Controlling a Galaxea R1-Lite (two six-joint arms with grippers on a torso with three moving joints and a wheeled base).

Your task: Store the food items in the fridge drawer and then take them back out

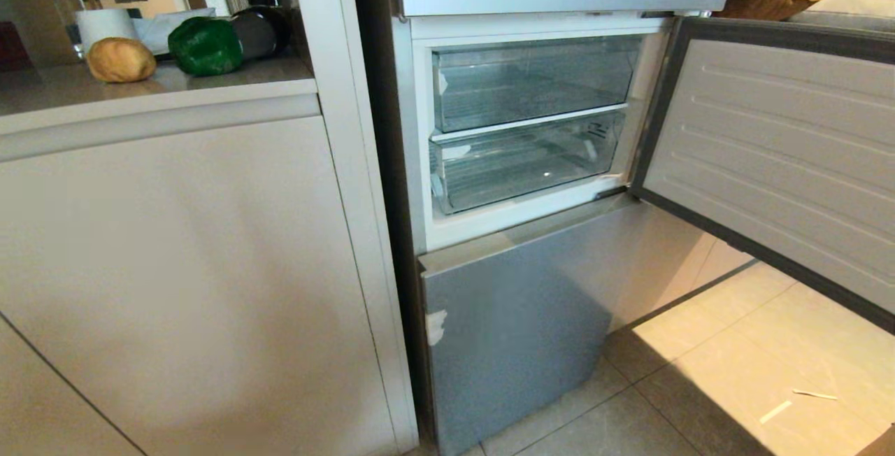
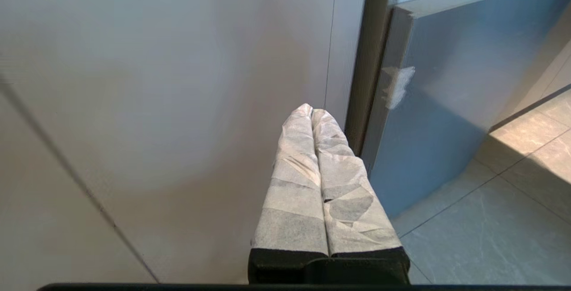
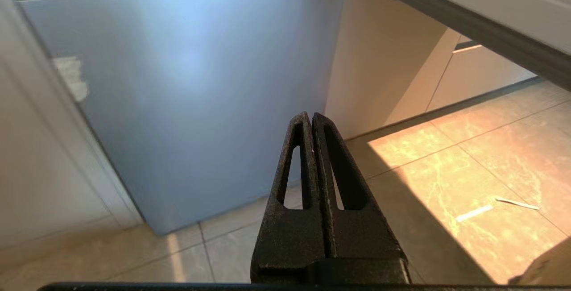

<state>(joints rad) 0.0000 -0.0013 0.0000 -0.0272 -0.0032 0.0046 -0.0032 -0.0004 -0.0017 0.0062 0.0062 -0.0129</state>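
Head view, left to right: on the counter [image 1: 77, 92], near its front edge, the roll [image 1: 121, 59] is seen first, with the pepper [image 1: 205, 45] just beside it on its right; whether they touch cannot be told. Neither has been stored yet.

The roll is judged light, matte and a little yielding, so it should be taken across its middle with a gentle squeeze. Its long axis is seen to run roughly along the counter's front edge. The pepper is judged stiffer but hollow and glossy, so slipping is the risk; a hold across its widest ribs is advised, not at the stem. It is lying tilted, long axis running left-right, though which way the stem end points cannot be made out.

Further right, the fridge is found with its middle door [image 1: 776, 155] swung wide to the right, and two clear drawers are exposed: an upper drawer [image 1: 531, 78] and a lower drawer [image 1: 524, 162], both pushed in and apparently empty. Their long axes run across the fridge, fronts facing out. Clear plastic is judged light but brittle, and the front lip is the place to pull. Below, the lowest front [image 1: 517, 323] is shut.

Neither arm is caught in this view. In the wrist views, the left gripper [image 2: 311, 111], paper-wrapped, is clenched on nothing before the cabinet; the right gripper [image 3: 309, 119] is likewise pressed shut and empty, low before the lowest front.
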